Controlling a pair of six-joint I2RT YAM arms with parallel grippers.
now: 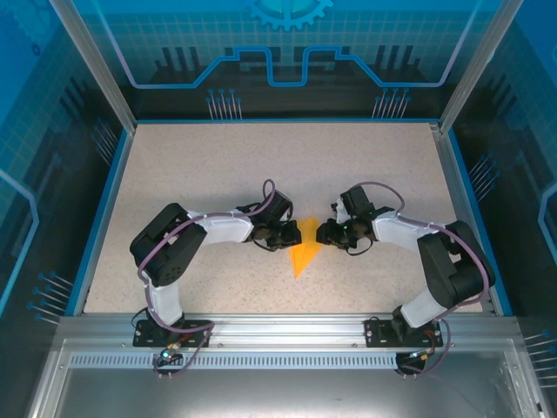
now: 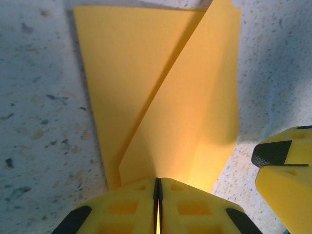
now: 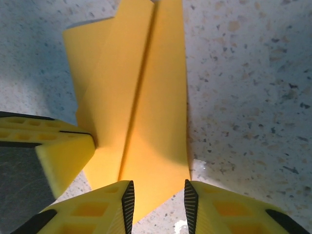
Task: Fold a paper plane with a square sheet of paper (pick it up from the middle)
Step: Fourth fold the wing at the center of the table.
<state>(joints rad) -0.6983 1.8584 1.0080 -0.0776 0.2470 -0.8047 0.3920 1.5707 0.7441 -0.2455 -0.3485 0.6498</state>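
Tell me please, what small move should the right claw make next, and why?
Probably draw the right claw straight back off the paper plane. Its jaws stand apart around one edge of the folded paper without gripping it, while the left claw is shut on the other side and seems able to hold it alone. Backing off would leave room to choose a new grip.
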